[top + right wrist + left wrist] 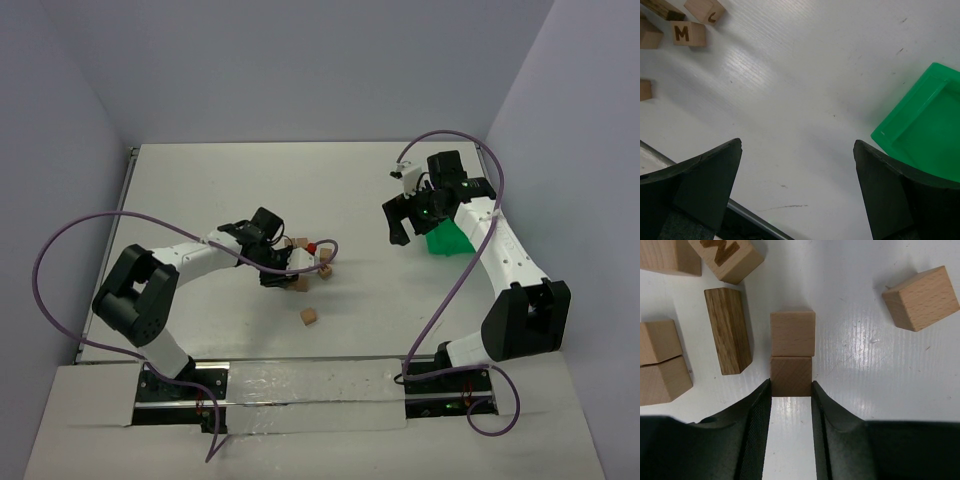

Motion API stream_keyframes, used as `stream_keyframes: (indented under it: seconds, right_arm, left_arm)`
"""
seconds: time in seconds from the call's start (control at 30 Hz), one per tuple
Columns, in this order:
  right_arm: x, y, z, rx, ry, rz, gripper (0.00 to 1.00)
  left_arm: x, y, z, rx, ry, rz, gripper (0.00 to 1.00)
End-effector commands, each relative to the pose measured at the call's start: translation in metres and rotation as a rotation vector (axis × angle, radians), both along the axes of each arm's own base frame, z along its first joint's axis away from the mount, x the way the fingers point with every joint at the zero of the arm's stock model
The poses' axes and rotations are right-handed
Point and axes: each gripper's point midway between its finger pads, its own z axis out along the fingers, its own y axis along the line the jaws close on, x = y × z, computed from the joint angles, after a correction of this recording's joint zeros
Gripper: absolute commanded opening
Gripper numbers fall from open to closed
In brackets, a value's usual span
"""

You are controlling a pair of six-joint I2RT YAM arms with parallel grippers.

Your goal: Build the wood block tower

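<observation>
- The left gripper (791, 388) is low over the white table (875, 370), near its middle; its two black fingers pinch a small light-brown wooden cube (791, 376) by two opposite side faces
- A second plain wooden cube (792, 333) lies just beyond the pinched one, aligned with it and touching it face to face; whether one rests on the other cannot be told
- A darker oblong wooden block (728, 331) lies just beside this pair without touching it
- A letter-engraved wooden cube (726, 255) lies beyond the oblong block, and two further plain cubes (657, 341) touch each other at the left edge of the left wrist view
- A lone wooden cube (309, 317) lies apart from the cluster, nearer the arm bases
- The right gripper (797, 150) hangs above bare table with its fingers spread wide, gripping nothing
- A bright green plastic bin (920, 120) sits on the table just beside the right gripper, well apart from the wooden cubes
</observation>
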Motion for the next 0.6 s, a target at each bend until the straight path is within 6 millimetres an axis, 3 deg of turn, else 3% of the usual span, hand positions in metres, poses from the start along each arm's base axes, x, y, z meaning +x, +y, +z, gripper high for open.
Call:
stream_keyframes:
  seconds: [0.0,0.07,0.27,0.57]
  right_arm:
    - [0.007,0.003,0.011,0.002,-0.037,0.013,1.00]
    - [0.007,0.002,0.011,-0.001,-0.037,0.013,1.00]
    - [0.005,0.003,0.007,0.002,-0.029,0.015,1.00]
    - [0.005,0.003,0.005,0.004,-0.022,0.014,1.00]
  left_arm:
    - [-0.008,-0.006,-0.002,-0.005,0.034,-0.037,0.44]
    - [-0.008,-0.007,-0.001,-0.007,0.032,-0.033,0.53]
    - [-0.006,-0.009,0.002,-0.016,0.029,-0.020,0.65]
    - [-0.001,-0.021,0.011,-0.048,0.019,-0.018,0.66]
